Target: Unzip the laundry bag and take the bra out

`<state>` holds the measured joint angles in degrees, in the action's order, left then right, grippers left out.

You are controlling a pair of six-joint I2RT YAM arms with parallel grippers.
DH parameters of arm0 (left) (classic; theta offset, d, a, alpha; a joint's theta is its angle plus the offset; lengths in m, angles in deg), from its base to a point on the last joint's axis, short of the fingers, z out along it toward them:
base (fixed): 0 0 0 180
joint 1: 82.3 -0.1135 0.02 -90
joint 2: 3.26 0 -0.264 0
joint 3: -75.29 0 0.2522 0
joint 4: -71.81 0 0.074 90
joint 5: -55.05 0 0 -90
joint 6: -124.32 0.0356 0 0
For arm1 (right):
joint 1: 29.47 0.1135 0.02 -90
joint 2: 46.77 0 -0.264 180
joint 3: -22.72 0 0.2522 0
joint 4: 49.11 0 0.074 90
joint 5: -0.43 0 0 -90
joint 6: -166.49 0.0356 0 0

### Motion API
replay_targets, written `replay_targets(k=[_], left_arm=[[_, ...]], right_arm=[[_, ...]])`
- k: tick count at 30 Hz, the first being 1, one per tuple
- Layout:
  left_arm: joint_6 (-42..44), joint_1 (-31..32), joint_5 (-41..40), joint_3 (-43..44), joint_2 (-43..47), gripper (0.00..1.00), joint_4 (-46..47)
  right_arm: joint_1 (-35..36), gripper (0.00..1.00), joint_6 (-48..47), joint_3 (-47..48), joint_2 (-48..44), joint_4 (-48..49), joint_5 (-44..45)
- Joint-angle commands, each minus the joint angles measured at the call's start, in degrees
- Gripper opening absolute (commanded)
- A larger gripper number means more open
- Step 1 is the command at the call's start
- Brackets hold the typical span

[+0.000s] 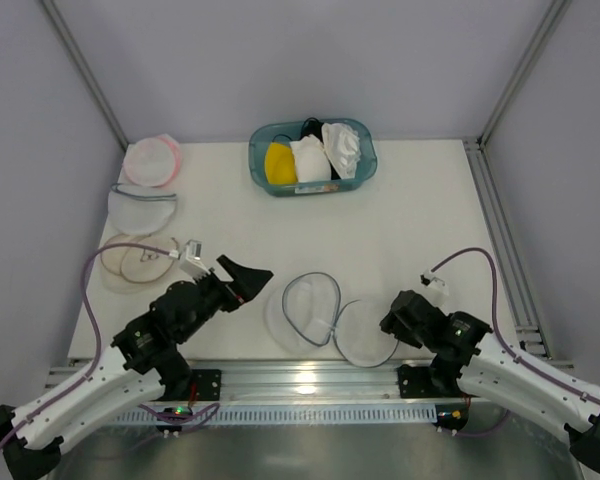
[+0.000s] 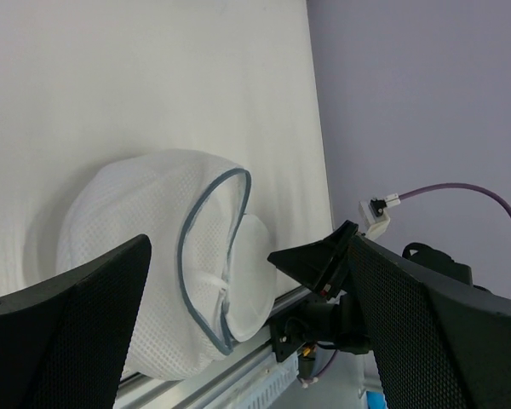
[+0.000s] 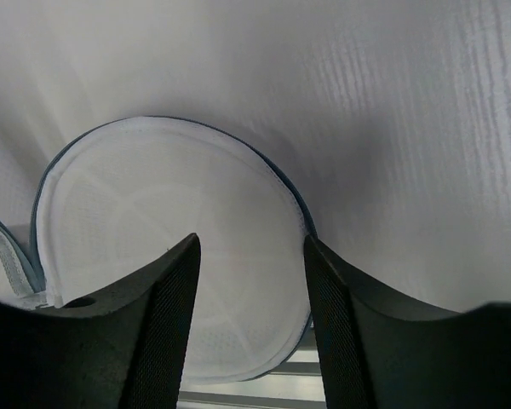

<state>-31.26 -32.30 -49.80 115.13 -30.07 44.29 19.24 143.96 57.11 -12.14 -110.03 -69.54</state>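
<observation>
Between wide-open, empty left jaws and half-open right jaws, the unzipped laundry bag (image 1: 325, 318).

Your round white laundry bag (image 1: 305, 320) is see-through mesh cloth, soft and finely pitted, edged with a smoother dark grey-blue zipper rim. The white table top (image 1: 410, 230) under it looks matt and smooth. On your left gripper (image 2: 251, 247), the broad black plastic fingers (image 2: 85, 324) are matt, with a fine dotted grain. The teal oblong basket (image 1: 255, 165) is glossy, translucent plastic. The silver rail (image 1: 310, 380) along the near edge is bare metal that catches a bright glare.
</observation>
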Motion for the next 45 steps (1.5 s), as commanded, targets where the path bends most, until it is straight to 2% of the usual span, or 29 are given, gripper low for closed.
replay_targets(k=[1, 6, 7, 10, 15, 16, 17, 19, 20, 23, 26, 27, 34, 40, 45], left_arm=[[0.54, 0.01, -2.2, 1.78, 2.54, 0.99, -4.07], [0.54, 0.01, -3.34, 1.78, 6.24, 0.99, -6.72], [0.46, 0.01, -3.6, 1.69, 6.85, 0.99, -7.15], [0.19, 0.01, -3.96, 1.34, 8.52, 0.99, -8.21], [0.19, 0.01, -4.13, 1.42, 9.58, 0.99, -9.0], [0.19, 0.01, -4.13, 1.51, 9.75, 0.99, -9.27], [0.19, 0.01, -4.13, 1.42, 10.02, 0.99, -9.36], [0.02, 0.01, -4.39, 1.07, 10.81, 0.99, -9.62], [-0.07, 0.01, -4.4, 0.98, 11.07, 1.0, -9.79], [-0.16, 0.01, -4.75, 0.98, 12.39, 0.99, -11.02], [-0.34, 0.01, -5.01, 0.72, 13.53, 0.99, -11.47], [-0.42, 0.01, -5.1, 0.63, 13.8, 0.99, -11.55], [-0.6, 0.01, -5.01, 0.63, 14.5, 0.99, -12.34], [-0.51, 0.01, -5.54, 0.19, 15.38, 1.0, -12.61], [-0.6, 0.01, -5.54, -0.16, 15.64, 1.0, -12.61]], right_arm=[[0.51, 0.55, 2.85, -1.64, -1.59, 6.55, -4.47], [1.56, 0.64, 2.24, 0.72, 1.4, 1.11, -2.82], [1.91, 0.7, 2.5, 1.43, 2.01, -0.03, -1.85], [3.32, 0.77, 3.29, 4.95, 3.59, -5.21, 2.28], [3.94, 0.73, 2.85, 3.82, 6.67, -2.95, 1.15], [4.03, 0.69, 2.76, 3.2, 6.76, -1.03, 0.54], [4.2, 0.6, 2.76, 2.5, 6.68, 0.12, -0.07], [4.29, 0.51, 2.85, 0.13, 6.5, 3.54, -1.83], [4.29, 0.51, 3.03, -0.66, 6.94, 3.82, -2.01], [4.99, 0.52, 3.38, 0.12, 7.99, 1.46, -1.05], [5.26, 0.58, 3.29, 0.9, 8.43, -0.56, -0.17], [5.34, 0.64, 2.68, 1.35, 9.04, -1.7, 0.18], [7.27, 0.74, 4.86, 5.38, 10.02, -6.53, 4.13], [7.8, 0.75, 5.66, 8.64, 9.23, -10.67, 6.86], [7.81, 0.72, 5.84, 7.59, 10.71, -8.84, 7.13]])
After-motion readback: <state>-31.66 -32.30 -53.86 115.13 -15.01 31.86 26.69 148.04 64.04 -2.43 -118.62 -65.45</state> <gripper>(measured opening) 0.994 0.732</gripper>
